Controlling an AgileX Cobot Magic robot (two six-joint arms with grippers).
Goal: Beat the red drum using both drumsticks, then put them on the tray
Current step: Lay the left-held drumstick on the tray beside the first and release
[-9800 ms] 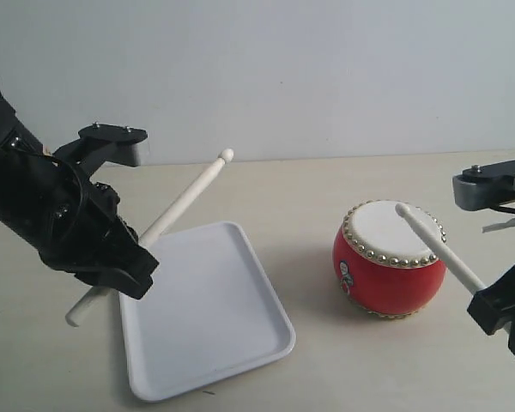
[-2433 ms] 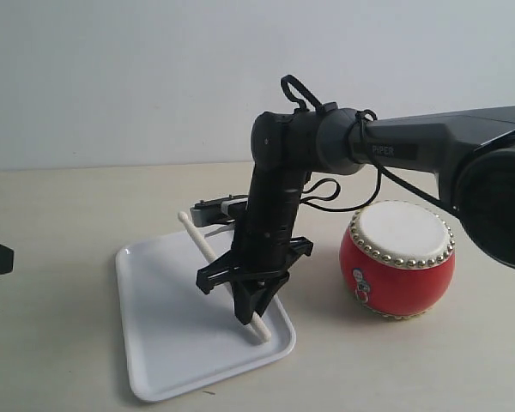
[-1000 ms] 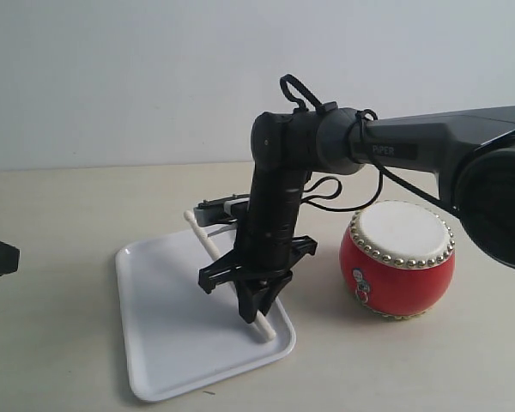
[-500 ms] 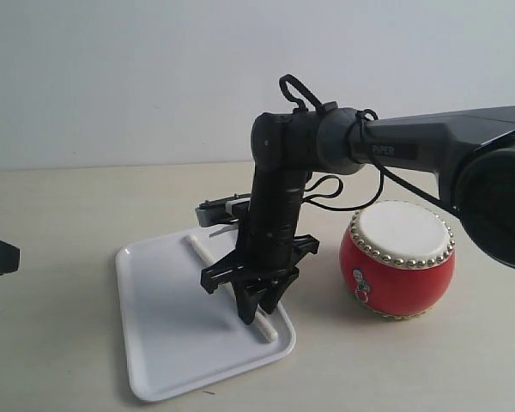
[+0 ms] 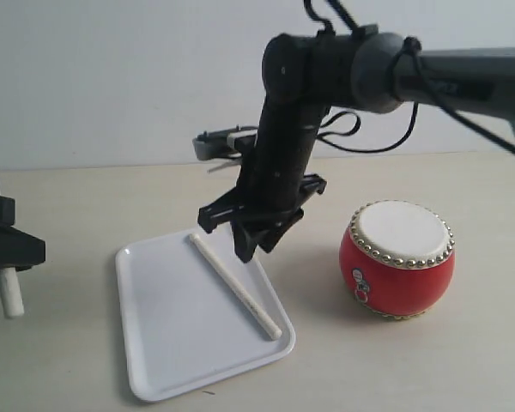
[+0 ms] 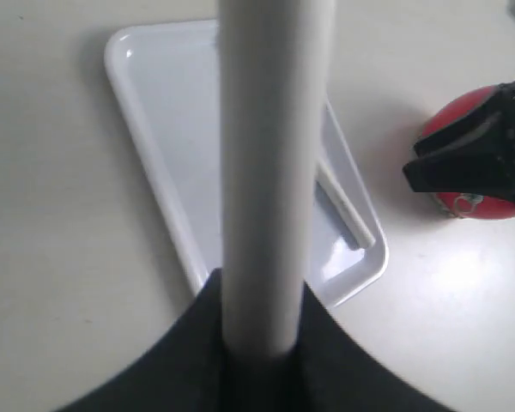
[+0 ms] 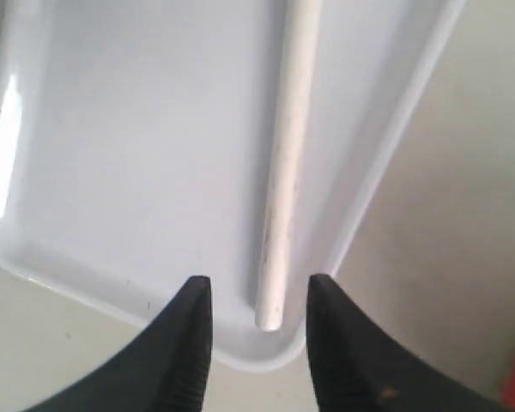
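Note:
One drumstick (image 5: 233,284) (image 7: 285,163) lies loose along the right side of the white tray (image 5: 167,330) (image 7: 112,129) (image 6: 163,154). Above it hangs my right gripper (image 5: 256,249) (image 7: 257,292), open and holding nothing. The second drumstick (image 5: 0,223) (image 6: 275,172) stands upright in my left gripper (image 5: 9,249) (image 6: 262,343), which is shut on it at the far left, beside the tray. The red drum (image 5: 397,258) (image 6: 476,176), with its cream skin and brass studs, sits on the table right of the tray, apart from both grippers.
The beige tabletop (image 5: 395,360) extends around the tray and drum. My right arm (image 5: 309,94) reaches across the middle, over the tray's far right corner. A plain pale wall (image 5: 112,77) stands behind the table.
My right gripper has let go of its drumstick, which now lies flat in the tray, and has risen well above it. My left gripper has come further into view, holding its stick upright.

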